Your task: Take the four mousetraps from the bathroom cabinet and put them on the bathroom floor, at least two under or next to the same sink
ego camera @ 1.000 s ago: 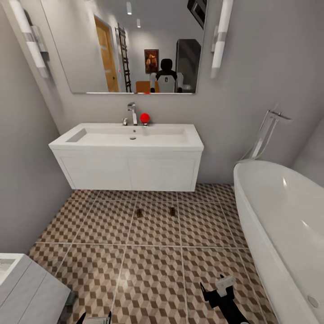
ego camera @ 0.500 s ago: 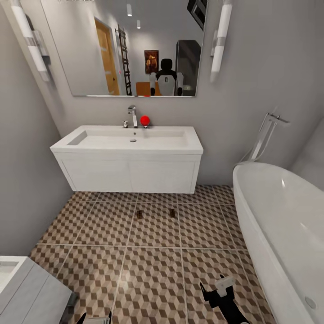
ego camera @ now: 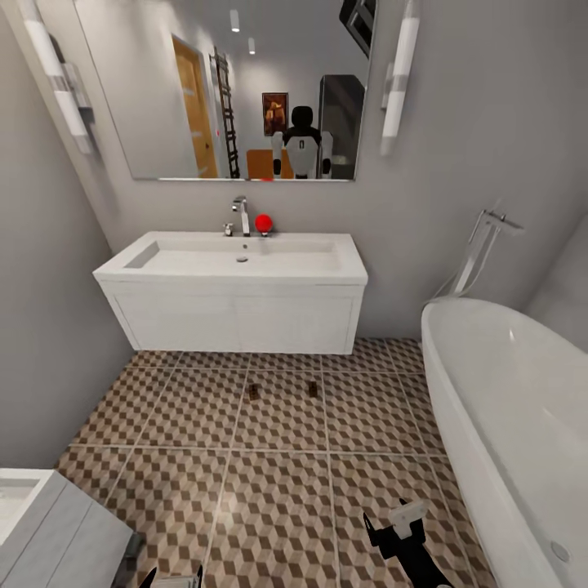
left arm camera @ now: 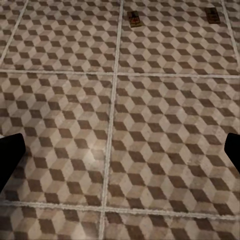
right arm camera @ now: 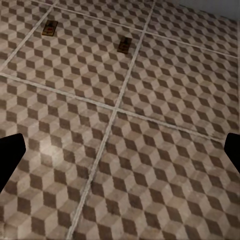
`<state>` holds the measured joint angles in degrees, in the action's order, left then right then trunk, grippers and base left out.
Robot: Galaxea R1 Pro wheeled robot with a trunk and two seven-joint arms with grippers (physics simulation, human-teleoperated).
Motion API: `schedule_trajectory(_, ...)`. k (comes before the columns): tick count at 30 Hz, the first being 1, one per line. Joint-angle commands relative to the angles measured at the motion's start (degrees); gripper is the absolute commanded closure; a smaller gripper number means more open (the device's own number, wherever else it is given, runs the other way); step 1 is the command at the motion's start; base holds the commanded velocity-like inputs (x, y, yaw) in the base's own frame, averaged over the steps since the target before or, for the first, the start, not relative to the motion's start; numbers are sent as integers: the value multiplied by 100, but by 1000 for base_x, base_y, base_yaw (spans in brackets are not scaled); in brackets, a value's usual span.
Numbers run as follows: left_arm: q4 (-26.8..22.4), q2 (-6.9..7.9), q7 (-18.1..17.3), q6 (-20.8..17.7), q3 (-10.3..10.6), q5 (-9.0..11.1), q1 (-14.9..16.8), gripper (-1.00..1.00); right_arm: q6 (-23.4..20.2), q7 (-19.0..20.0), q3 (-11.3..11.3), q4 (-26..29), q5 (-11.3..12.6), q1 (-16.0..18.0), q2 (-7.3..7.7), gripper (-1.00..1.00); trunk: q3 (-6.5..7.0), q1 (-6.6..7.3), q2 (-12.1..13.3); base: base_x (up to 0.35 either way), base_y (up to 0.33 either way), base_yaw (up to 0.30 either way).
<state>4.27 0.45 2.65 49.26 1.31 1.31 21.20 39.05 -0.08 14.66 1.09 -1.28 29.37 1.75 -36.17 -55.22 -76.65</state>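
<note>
Brown mousetraps (ego camera: 253, 393) and (ego camera: 313, 388) lie on the tiled floor (ego camera: 278, 506) before the sink (ego camera: 237, 265), which looks slightly farther off than a second ago; both grippers (left arm camera: 120, 155) (right arm camera: 120, 160), fingers spread and empty, suggest two more remain to fetch.

Both arms hang low over the tiled floor (ego camera: 278, 490), near the robot's base. The right gripper (ego camera: 390, 527) reaches forward above the floor, black with a pale block on its wrist; its two dark fingertips (right arm camera: 10, 155) sit wide apart, with bare tile between them. The left gripper (ego camera: 170, 576) barely pokes in above the floor, with two dark tips and a grey body. Its fingertips (left arm camera: 9, 152) are likewise spread wide, nothing between them.
</note>
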Motion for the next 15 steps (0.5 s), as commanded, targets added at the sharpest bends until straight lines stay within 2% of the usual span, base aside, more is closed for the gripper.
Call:
schedule_trajectory(1,21,-1,17,31,18,9,10,-100,15,-1,2,-4,-12,5,1,-100,14,23,39,0,0,0)
schedule_trajectory(15,21,-1,17,31,18,9,8,-100,15,-1,2,-4,-12,5,-1,-100,265,330,600,0,0,0)
